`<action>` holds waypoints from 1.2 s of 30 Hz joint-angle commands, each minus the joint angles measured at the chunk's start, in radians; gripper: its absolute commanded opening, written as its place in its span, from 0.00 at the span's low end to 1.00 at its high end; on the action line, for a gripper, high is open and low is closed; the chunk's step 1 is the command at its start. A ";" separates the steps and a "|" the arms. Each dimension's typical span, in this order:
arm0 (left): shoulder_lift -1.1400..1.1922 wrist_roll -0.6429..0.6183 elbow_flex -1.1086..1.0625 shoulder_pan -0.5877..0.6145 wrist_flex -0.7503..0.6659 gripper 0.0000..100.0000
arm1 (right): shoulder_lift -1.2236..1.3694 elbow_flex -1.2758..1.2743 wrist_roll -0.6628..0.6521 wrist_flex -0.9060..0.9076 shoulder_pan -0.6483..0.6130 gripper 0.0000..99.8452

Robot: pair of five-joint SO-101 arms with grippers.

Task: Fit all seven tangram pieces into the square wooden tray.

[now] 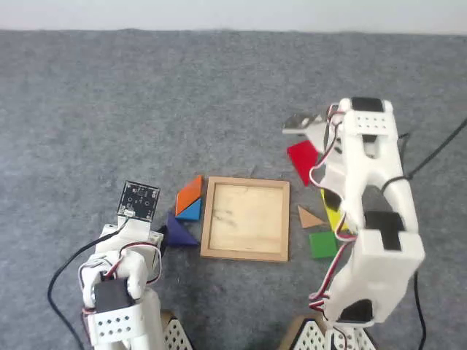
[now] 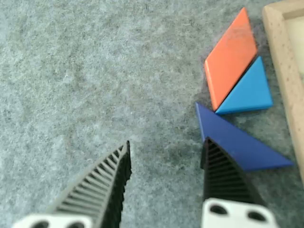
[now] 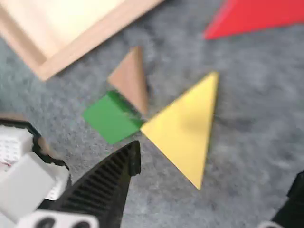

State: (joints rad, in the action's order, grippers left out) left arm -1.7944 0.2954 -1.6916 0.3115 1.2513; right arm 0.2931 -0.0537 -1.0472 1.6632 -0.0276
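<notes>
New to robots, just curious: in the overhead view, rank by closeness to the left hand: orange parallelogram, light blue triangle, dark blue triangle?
From the left hand:
1. Dark blue triangle, right beside it.
2. Light blue triangle, just beyond.
3. Orange parallelogram, farthest, touching the light blue one.

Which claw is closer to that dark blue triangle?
Left. The left gripper hovers at the edge of the dark blue triangle; the right gripper is across the tray, above the yellow triangle.
</notes>
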 commanded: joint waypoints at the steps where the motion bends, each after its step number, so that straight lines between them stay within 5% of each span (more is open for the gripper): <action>1: 0.003 0.009 0.007 0.000 0.006 0.23 | -0.120 -0.186 -0.084 -0.156 0.016 0.47; 7: 0.003 0.009 0.007 0.000 0.006 0.23 | -0.140 -0.324 -0.109 -0.346 0.018 0.47; 21: 0.003 0.009 0.007 0.000 0.006 0.23 | -0.140 -0.296 -0.315 -0.461 0.122 0.47; 28: 0.003 0.009 0.007 0.000 0.006 0.23 | -0.148 -0.169 0.054 -0.507 0.108 0.47; 36: 0.003 0.009 0.007 0.000 0.006 0.23 | -0.237 -0.052 0.098 -0.303 0.114 0.47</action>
State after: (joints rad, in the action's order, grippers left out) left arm -1.7944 0.2954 -1.6916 0.3115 1.2513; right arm 0.1672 -0.1780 -0.9536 1.2873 0.0829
